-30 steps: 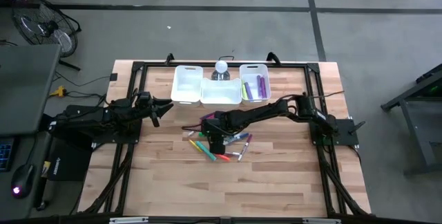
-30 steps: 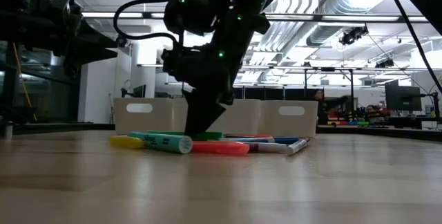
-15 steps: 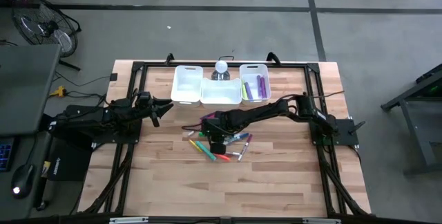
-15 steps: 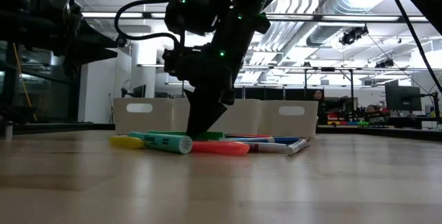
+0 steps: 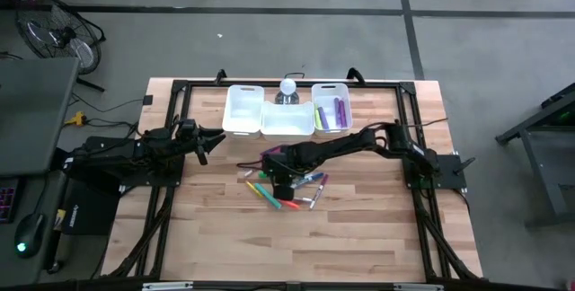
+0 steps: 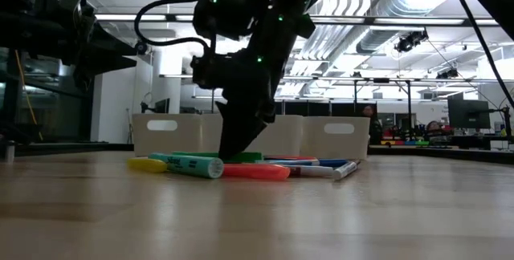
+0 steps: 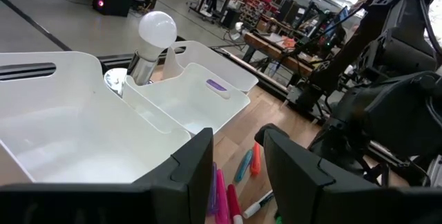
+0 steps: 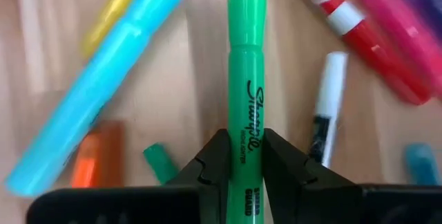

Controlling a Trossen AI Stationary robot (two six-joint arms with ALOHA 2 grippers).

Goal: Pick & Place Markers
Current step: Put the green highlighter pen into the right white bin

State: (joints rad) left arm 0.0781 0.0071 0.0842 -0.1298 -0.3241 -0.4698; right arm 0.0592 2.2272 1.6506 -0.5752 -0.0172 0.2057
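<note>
Several markers [image 5: 295, 189] in mixed colours lie loose on the wooden table's middle. My right gripper [image 5: 281, 183] reaches down into the pile and is shut on a green marker [image 8: 247, 79]. In the low view its dark fingers [image 6: 230, 149] come down to the pile, where the green marker [image 6: 246, 157] shows beside them. A light-blue marker [image 8: 103, 92], a red one [image 8: 352, 34] and a white-barrelled one [image 8: 324, 106] lie on the wood around it. My left gripper [image 7: 238, 175] waits open at the table's left [image 5: 211, 140], level, touching nothing. My right gripper pinches the green marker's barrel [image 8: 247, 144], at its printed lettering, between its two fingers [image 8: 215, 160]. The fingers come from above, slanting down, one on each long side. The marker's capped end [image 8: 247, 3] points away from the wrist. Whether it is off the wood, I cannot tell.
Three white bins [image 5: 243, 111] [image 5: 287, 120] [image 5: 331, 108] stand in a row at the table's far side; the right one holds yellow and purple markers. A light bulb [image 5: 287, 87] stands behind the middle bin. Bare wood lies toward the near edge [image 5: 296, 246].
</note>
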